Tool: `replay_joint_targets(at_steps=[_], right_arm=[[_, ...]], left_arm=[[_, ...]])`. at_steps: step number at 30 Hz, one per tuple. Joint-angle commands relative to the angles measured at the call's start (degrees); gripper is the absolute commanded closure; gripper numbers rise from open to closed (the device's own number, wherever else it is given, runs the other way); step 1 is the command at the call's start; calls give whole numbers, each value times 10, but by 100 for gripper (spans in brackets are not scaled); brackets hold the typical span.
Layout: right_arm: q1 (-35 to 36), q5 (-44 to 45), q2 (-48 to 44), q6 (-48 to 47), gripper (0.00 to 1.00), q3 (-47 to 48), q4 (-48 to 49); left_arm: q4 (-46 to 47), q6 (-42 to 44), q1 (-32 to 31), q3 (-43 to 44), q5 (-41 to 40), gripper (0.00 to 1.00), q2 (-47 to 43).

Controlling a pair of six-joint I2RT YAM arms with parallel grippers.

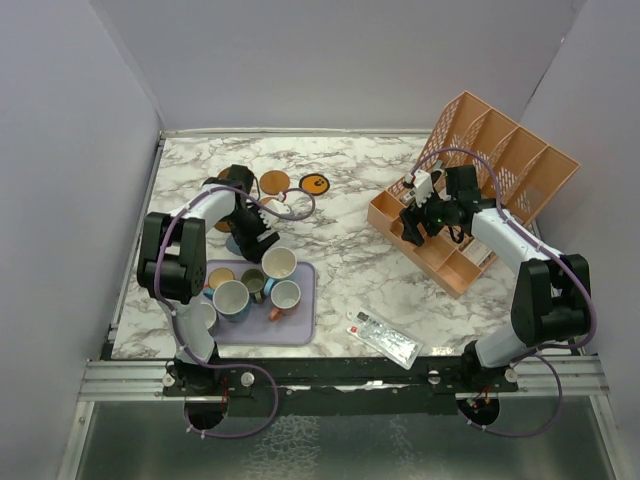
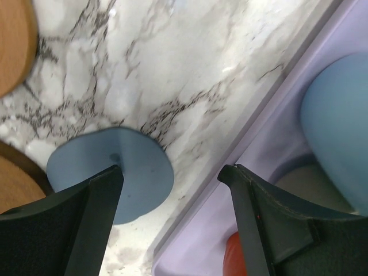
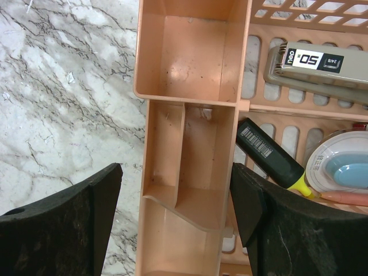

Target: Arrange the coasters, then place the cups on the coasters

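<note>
Left gripper (image 2: 172, 171): jaws parted wide with nothing between them, held low over the marble table (image 2: 190, 63), just outside the far edge of the lavender tray (image 2: 270, 138). Grey-blue coaster (image 2: 138, 161): flat on the marble, partly beneath the finger at the left of the wrist view, its rim reaching into the gap; whether that finger touches it cannot be told. Tan-orange coaster (image 2: 14, 40) and brown coaster (image 2: 17, 187): at the edges of the same view, beyond the grey-blue one. Lavender tray, contents: white cup (image 1: 279, 263), olive-green cup (image 1: 252, 282), light blue cup (image 1: 231, 299) and a pale cup (image 1: 286, 295) with a salmon handle, all upright and crowded together. Grey-white cup (image 1: 205, 313): at the tray's near left corner, partly hidden by the arm. Orange coaster with a black mark (image 1: 316, 183): far side of the table, well apart from the gripper. Right gripper (image 3: 175, 172): jaws likewise apart and empty, above the orange organiser (image 3: 190, 52). Organiser, contents: bare floors in the compartments under the jaws; the slotted section alongside holds a grey stapler (image 3: 316, 72), a black highlighter (image 3: 270, 155) with a yellow tip, and a white-and-blue correction-tape dispenser (image 3: 339, 167). Clear packet (image 1: 383, 338): on the marble near the front edge.
</note>
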Motion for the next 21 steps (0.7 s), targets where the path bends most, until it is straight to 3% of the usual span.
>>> replay_joint_targets(at_steps=[1, 9, 21], right_arm=[[-2, -14, 2, -3, 25, 18, -5], [-2, -14, 5, -4, 25, 18, -5], [-1, -17, 9, -6, 25, 20, -8]], left_arm=[[27, 8, -30, 5, 55, 23, 36], [25, -21, -30, 30, 19, 23, 14], [28, -40, 88, 32, 8, 12, -12]])
